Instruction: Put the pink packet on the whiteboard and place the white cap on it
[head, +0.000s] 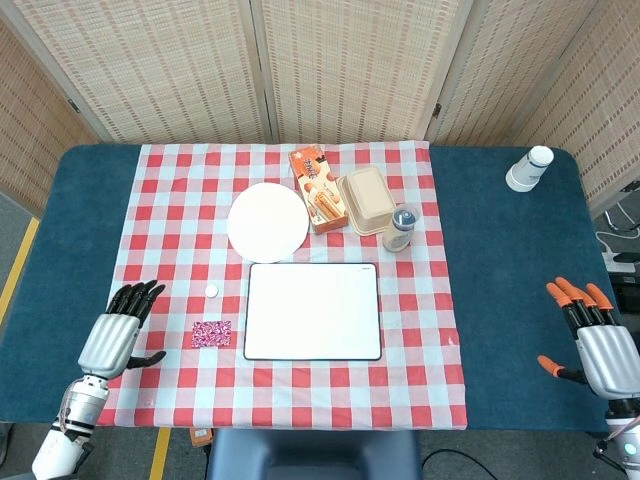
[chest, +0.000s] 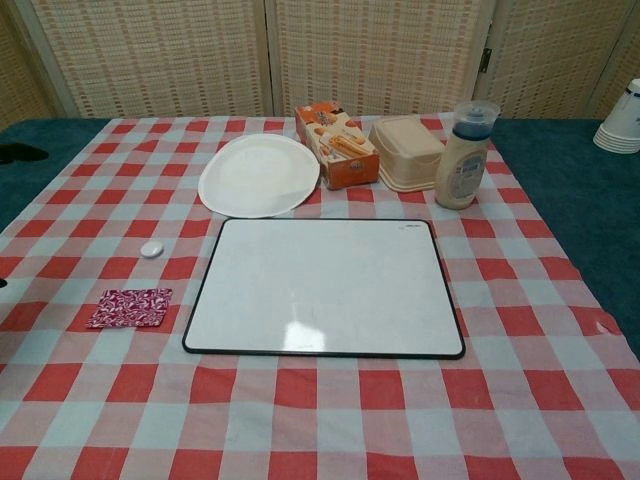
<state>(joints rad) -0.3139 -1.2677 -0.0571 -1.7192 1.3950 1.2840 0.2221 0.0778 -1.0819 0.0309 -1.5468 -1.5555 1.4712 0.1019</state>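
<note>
Pink packet lies flat on the checked cloth just left of the whiteboard, with the white cap beyond it; neither is on the board, so the first step has not begun. The left robot hand hovers left of the packet, empty, fingers apart. It would need to reach right and pinch the thin packet. The right robot hand waits well apart, also spread and empty.

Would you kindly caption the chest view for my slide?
Pink packet and white cap lie left of the bare whiteboard.
</note>
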